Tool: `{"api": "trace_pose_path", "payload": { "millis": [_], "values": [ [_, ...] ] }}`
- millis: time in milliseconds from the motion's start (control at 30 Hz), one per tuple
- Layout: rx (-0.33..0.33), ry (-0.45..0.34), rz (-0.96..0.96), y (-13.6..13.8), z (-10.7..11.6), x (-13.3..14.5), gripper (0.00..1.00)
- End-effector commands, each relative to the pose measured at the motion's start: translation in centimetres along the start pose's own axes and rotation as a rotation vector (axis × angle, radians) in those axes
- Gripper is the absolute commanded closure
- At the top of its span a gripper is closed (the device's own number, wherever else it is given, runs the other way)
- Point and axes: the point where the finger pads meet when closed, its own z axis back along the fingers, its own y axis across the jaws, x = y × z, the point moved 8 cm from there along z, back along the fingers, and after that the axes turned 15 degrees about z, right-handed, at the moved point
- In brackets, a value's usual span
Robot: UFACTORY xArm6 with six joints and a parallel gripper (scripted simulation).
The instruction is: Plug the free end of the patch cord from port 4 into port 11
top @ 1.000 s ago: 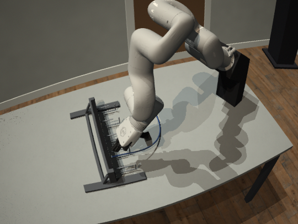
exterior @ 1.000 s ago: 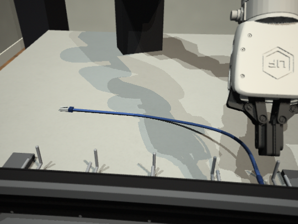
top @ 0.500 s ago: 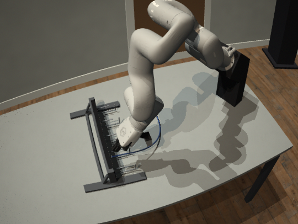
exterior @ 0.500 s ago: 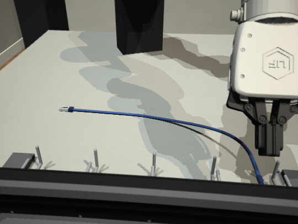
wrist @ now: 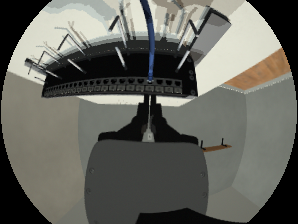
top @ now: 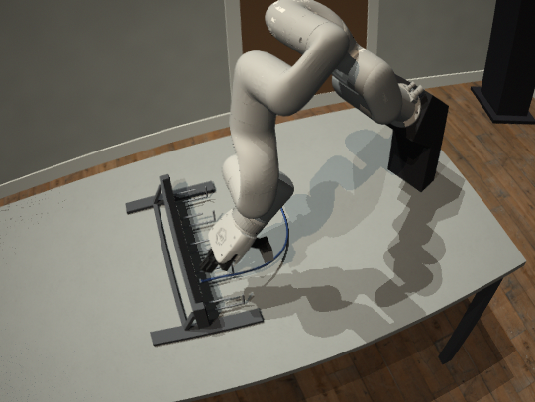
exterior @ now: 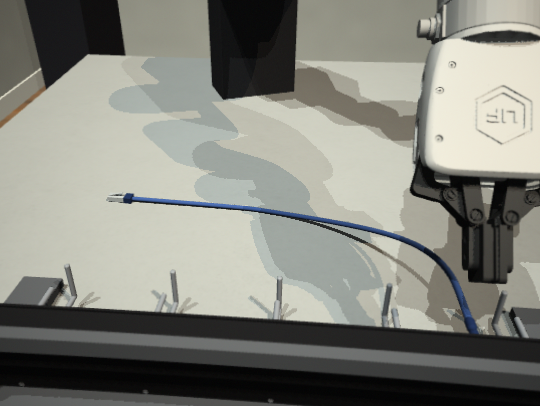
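The dark rack [top: 167, 258] [exterior: 250, 325] [wrist: 100, 87] stands on the table with its ports facing the arm. A blue patch cord [top: 283, 243] [exterior: 280, 212] [wrist: 148, 23] runs from the rack in a curve across the table. Its free plug [exterior: 116, 198] lies flat on the table, far from the gripper; in the top view the arm hides it. My gripper [top: 210, 267] [exterior: 487, 277] [wrist: 149, 101] is shut with nothing between the fingers. Its fingertips hang low, close in front of the rack's panel, just beside where the cord enters the rack.
The arm's black base block [top: 416, 149] [exterior: 252, 45] stands at the far side of the table [top: 372, 238]. Thin grey pins [exterior: 278, 295] stick out along the rack. The rack's feet [top: 208, 329] reach out on both ends.
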Motion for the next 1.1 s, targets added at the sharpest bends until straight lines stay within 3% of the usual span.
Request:
{"api": "trace_pose_path", "payload": {
  "millis": [0, 567, 700, 767, 1067],
  "values": [
    [0.000, -0.002, 0.000, 0.0, 0.0, 0.1, 1.00],
    [0.000, -0.002, 0.000, 0.0, 0.6, 0.1, 1.00],
    [0.000, -0.002, 0.000, 0.0, 2.7, 0.1, 1.00],
    [0.000, -0.002, 0.000, 0.0, 2.7, 0.1, 1.00],
    [0.000, -0.002, 0.000, 0.0, 10.1, 0.1, 1.00]
  ]
}}
